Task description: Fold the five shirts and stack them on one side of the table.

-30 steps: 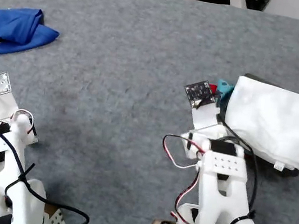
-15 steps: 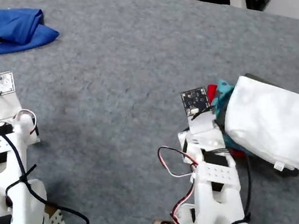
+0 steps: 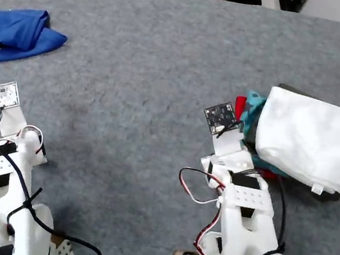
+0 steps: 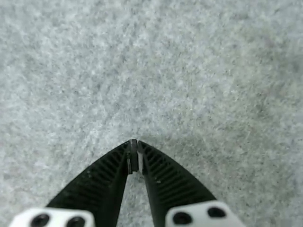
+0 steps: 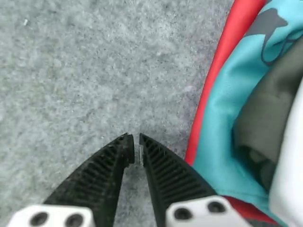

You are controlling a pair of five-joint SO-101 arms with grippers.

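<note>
Stack of folded shirts (image 3: pixel 310 140) near the right edge of the bench (image 3: pixel 141 65), white on top, blue shirt (image 3: pixel 13 35) crumpled at far left corner, left pincer (image 4: pixel 134 158) tips together, right pincer (image 5: pixel 135 144) closed beside the stack

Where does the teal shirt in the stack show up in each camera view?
High view: teal shirt peeks out at picture-left from under the white shirt.
Right wrist view: teal shirt beside the right gripper, between the red shirt and a dark shirt.
Left wrist view: left gripper over grey table cover.
Shared landmark: the red shirt's edge.
</note>
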